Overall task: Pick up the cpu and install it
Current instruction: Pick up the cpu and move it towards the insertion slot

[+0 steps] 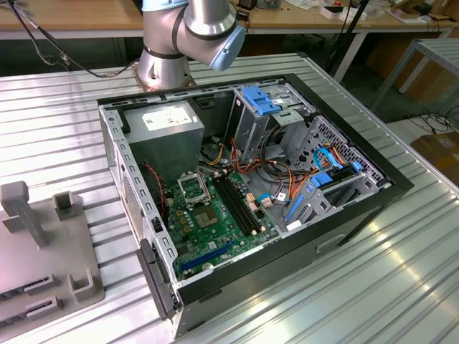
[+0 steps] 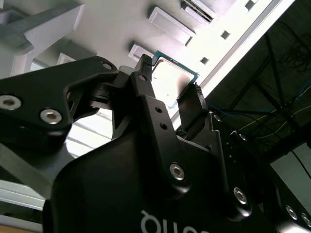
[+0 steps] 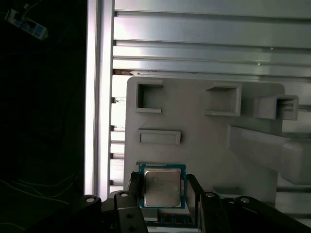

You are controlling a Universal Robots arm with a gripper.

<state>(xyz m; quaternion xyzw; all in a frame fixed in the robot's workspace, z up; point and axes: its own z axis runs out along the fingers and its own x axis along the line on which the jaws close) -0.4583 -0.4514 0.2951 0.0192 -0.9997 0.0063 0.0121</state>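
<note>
The cpu (image 3: 162,187), a small square chip with a silver-grey top and a thin greenish rim, sits between the two black fingers of my gripper (image 3: 163,188) above the grey parts fixture (image 3: 194,136). One finger (image 3: 132,187) presses on each side edge of the chip. The second wrist view shows the cpu (image 2: 173,77) from the side, clamped at the fingertips of the gripper (image 2: 169,77). In the exterior view the silver square socket frame (image 1: 192,189) stands open on the green motherboard (image 1: 222,229) inside the computer case.
The open computer case (image 1: 344,215) lies on a ribbed metal table (image 1: 373,287), with drive cages, cables and memory slots (image 1: 237,201) beside the socket. The grey fixture (image 1: 43,251) with raised posts is at the exterior view's left. The arm's base (image 1: 168,64) stands behind the case.
</note>
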